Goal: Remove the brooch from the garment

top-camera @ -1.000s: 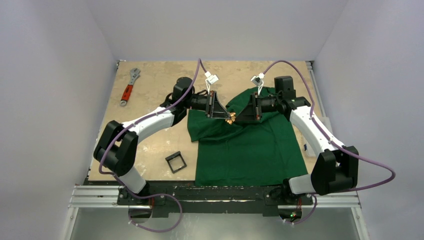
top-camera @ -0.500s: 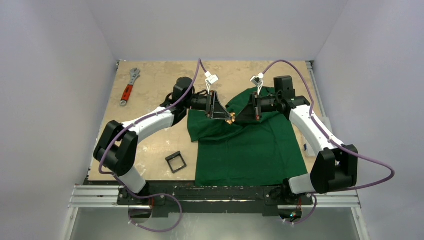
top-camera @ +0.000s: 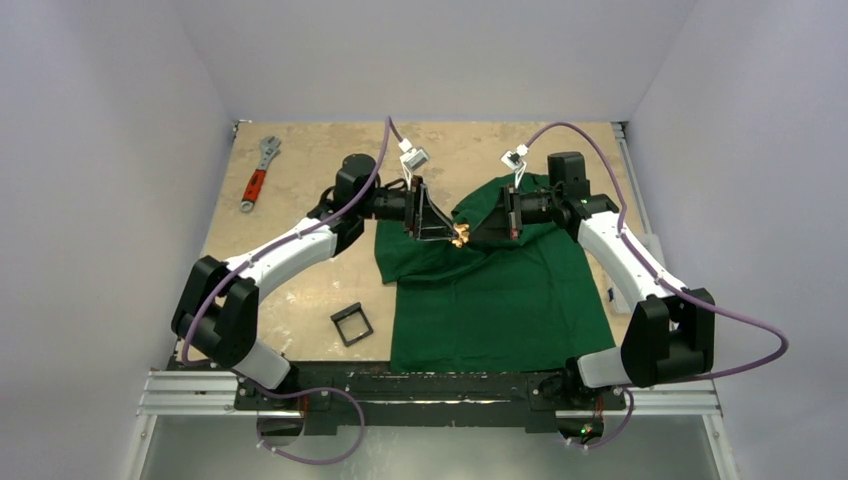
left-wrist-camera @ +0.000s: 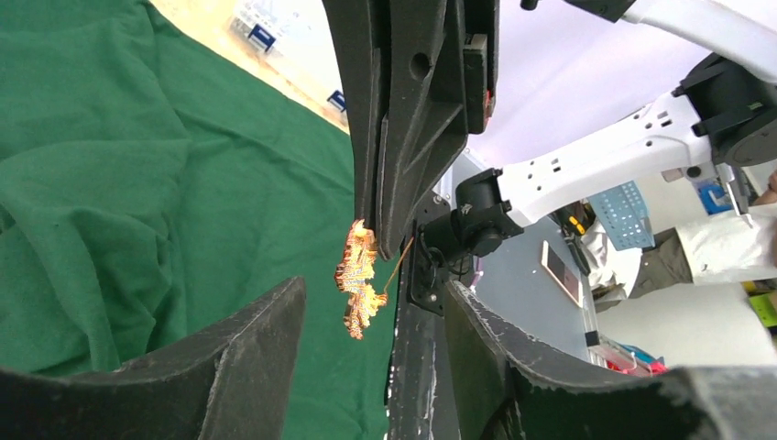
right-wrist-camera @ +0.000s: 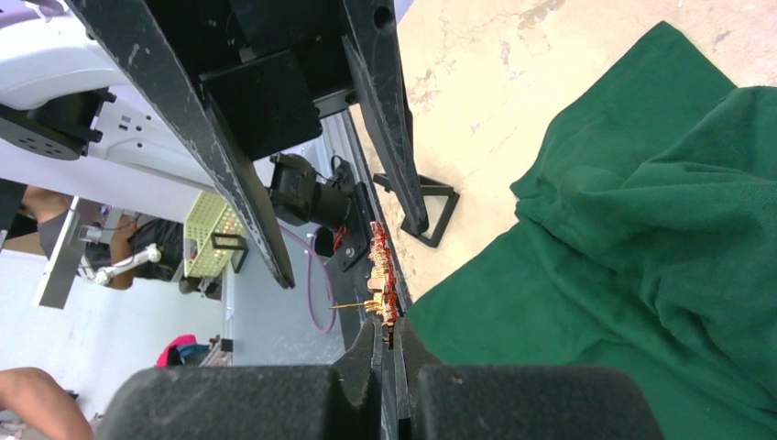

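Right jaws pinch the brooch [right-wrist-camera: 380, 275]; left jaws spread. Scuffed tan table [top-camera: 300, 170], white walls [top-camera: 430, 50].

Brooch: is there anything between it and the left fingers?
Nothing visible. The brooch hangs pinched at the tips of the shut right fingers, in open air before the spread left fingers; the garment lies behind it.

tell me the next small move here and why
Probably draw the right tool back and carry the brooch toward bare table. Its jaws are shut on the brooch, which hangs in the air and looks free of the garment, its pin showing. The left tool stands open and isn't gripping it.
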`<state>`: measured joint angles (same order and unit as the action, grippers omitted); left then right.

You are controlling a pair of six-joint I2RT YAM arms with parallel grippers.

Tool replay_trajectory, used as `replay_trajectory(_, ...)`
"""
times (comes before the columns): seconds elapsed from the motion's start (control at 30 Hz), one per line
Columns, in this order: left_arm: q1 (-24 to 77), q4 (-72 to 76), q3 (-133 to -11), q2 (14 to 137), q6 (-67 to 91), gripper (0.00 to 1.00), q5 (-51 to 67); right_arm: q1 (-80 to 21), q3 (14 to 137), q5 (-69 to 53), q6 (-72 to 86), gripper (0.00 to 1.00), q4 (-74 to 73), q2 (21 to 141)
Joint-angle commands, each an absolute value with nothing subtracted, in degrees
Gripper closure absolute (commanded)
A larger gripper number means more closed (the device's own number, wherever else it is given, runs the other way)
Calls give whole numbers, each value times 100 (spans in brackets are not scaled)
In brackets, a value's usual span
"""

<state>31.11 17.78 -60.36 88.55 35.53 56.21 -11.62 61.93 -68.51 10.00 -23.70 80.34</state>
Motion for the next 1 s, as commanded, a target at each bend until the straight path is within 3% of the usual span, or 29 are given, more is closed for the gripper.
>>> replay_trajectory(0.0, 3293, 1276, -6289, 8711, 2879, 45, 5317, -1193, 6248, -6876, 1314, 100, -2108, 8051)
replay_trajectory(0.43, 3484, 1243, -6487, 8892, 2940, 51, 5086, -1194, 6240, -6847, 1435, 100, -2056, 8068)
replay_trajectory(0.8, 3515, 988, -6603, 9056, 3087, 65, 4702, -1191, 6284, -6845, 1383, 100, -2063, 8035)
replay_trajectory(0.97, 3489, 1041, -6538, 9010, 3148, 78, 4753, -1195, 6293, -6829, 1269, 100, -2148, 8012)
